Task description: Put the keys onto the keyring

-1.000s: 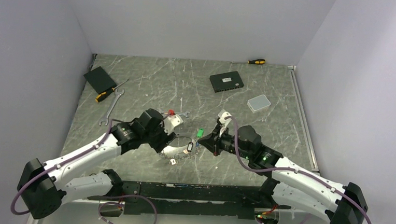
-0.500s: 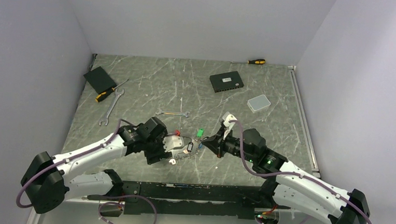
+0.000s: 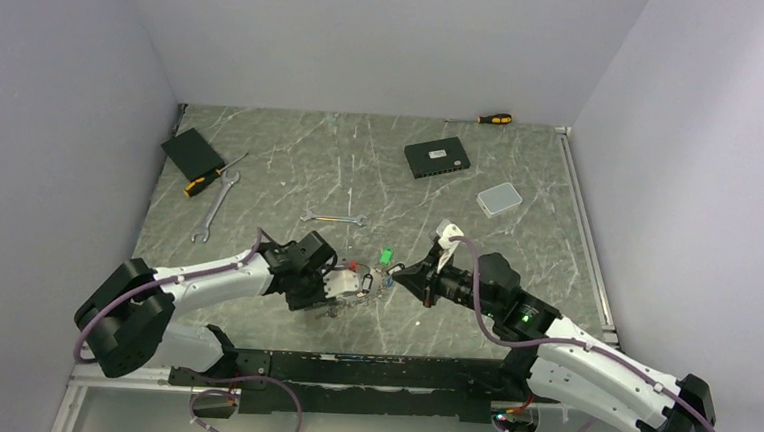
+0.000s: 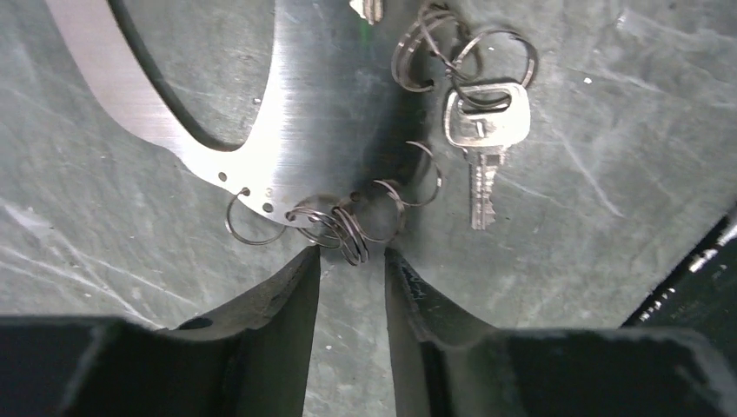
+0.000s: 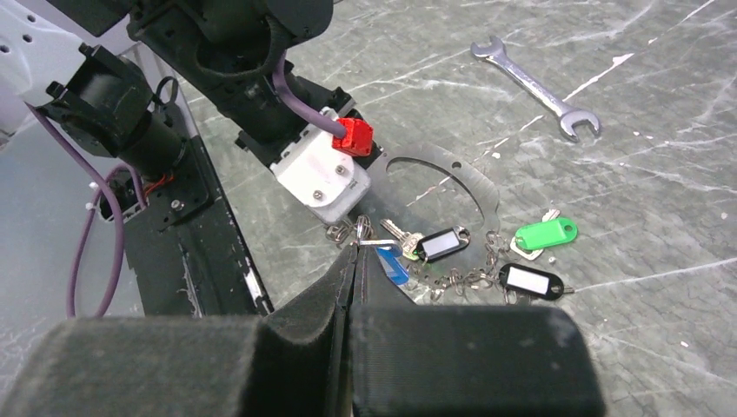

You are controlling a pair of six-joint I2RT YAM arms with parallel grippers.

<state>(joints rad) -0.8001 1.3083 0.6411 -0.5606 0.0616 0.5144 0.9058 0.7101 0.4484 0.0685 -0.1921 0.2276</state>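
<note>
1. Left gripper point(image 4: 352, 259): low over the table point(image 3: 291, 160), left of centre and near the arm bases. Jaws parted and released, straddling a bunch of small wire rings point(image 4: 343, 233) but gripping nothing. Close gently on that bunch alone, avoiding the plate edge just behind it.
2. Keyring point(image 4: 300, 113): flat on the table just beyond those jaws, with the wire rings threaded through holes in its near rim. Hold it pinned flat to prevent sliding or tipping during threading. Lift no more than needed to free one ring.
3. Plain key point(image 4: 483, 130): right of the bunch, lying with its own wire rings. Cannot tell if joined to the keyring. Check that link before counting this key as done.
4. Tagged keys: a blue tag point(image 5: 393, 265), two black tags point(image 5: 441, 243) and a green tag point(image 5: 546, 234), spread along the keyring's right side with a short chain point(image 5: 469, 278). Avoid sweeping across them and tangling the chain.
5. Right gripper point(image 5: 352, 254): right of the keyring, clenched tight, tips well above the table. Cannot tell if pinching anything. Move slowly, line the key's hole up with the split in the ring, and twist rather than push.
</note>
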